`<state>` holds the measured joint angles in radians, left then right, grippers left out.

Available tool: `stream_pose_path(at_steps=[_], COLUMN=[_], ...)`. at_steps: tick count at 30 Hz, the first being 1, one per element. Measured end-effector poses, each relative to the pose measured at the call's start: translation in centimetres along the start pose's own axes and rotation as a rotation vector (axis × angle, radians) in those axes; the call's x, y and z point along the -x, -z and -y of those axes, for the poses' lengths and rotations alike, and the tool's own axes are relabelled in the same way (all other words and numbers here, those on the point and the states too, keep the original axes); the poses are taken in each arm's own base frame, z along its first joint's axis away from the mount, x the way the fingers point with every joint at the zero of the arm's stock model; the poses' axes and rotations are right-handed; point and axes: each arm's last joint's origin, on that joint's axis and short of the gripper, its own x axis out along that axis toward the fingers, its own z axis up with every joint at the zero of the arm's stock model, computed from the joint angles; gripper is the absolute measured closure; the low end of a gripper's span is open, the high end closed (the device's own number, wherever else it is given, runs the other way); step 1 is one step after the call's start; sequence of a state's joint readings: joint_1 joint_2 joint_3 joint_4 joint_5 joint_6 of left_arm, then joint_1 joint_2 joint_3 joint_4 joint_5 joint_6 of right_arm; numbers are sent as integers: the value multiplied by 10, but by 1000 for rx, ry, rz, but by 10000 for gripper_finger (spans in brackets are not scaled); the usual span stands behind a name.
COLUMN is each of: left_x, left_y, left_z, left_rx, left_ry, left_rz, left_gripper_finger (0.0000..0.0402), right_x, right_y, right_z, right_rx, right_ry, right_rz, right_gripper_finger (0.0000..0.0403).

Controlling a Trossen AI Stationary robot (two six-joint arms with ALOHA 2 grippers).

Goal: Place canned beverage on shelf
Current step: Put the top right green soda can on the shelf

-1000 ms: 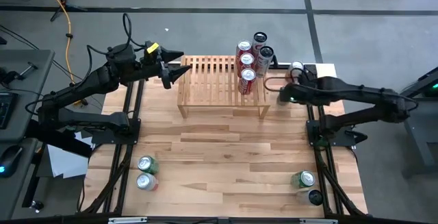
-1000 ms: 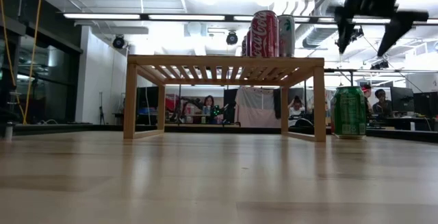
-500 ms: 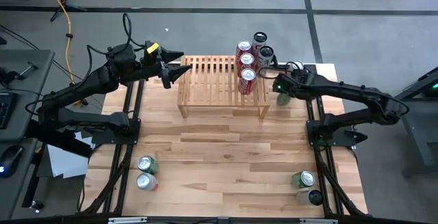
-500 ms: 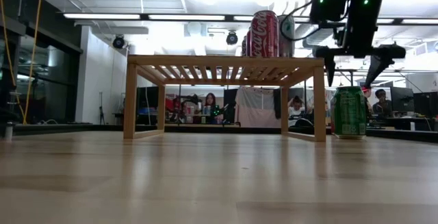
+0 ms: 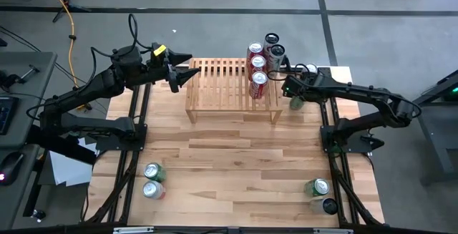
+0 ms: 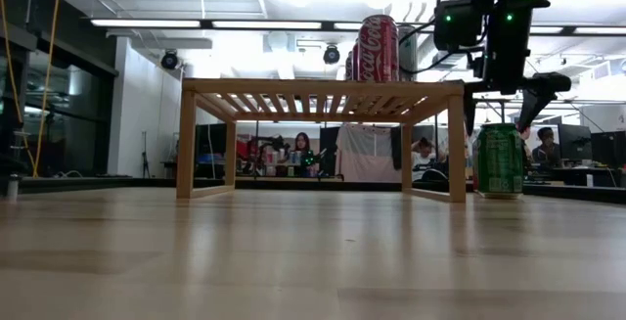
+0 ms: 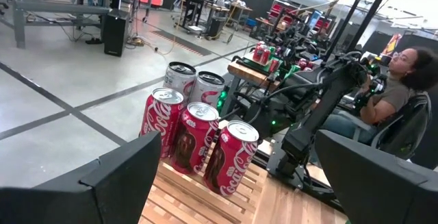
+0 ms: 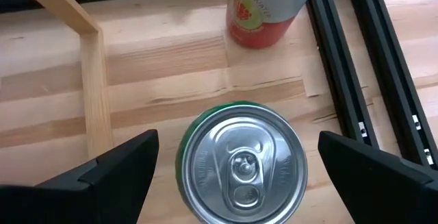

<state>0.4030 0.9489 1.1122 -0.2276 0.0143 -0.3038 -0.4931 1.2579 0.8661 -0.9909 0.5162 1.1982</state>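
From above, we saw the right tool spread wide over a green can standing on the surface just beside the right leg of the shelf. The left tool, also spread and empty, waited at the shelf's far left corner, so the right arm was clearly the nearer. Several cans already stood on the shelf's right end.

From surface level, the green can stood upright, its long axis vertical, with the right tool hanging above it, fingers either side, apart from it.

The left wrist showed the shelved cans and the other arm beyond.

The right wrist looked straight down on the green can's lid, centred between the open fingers; a pink can beyond was cut off. We judged a straight descent would suit, though how far the fingers stood above the can we could not tell.
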Motion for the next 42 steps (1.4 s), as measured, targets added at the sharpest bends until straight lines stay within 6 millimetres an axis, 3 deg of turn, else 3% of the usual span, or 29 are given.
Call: stream_pose_path(at_steps=[8,18,25,32,42], left_x=[0,0,0,0,0], left_y=[0,0,0,0,0], left_z=[0,0,0,0,0], left_rx=[0,0,9,8,8], left_ry=[0,0,0,0,0], left_rz=[0,0,0,0,0], left_gripper_finger=[25,25,25,25,25], right_x=[0,-1,12,67,197], right_y=[1,-3,2,-11,-56], right_z=[1,4,11,28,48], right_rx=[32,65,127,265,617], right_ry=[1,10,-22,-134,-656], right_rz=[-18,-46,-105,-56,10], right_gripper_finger=[36,155,157,157,157])
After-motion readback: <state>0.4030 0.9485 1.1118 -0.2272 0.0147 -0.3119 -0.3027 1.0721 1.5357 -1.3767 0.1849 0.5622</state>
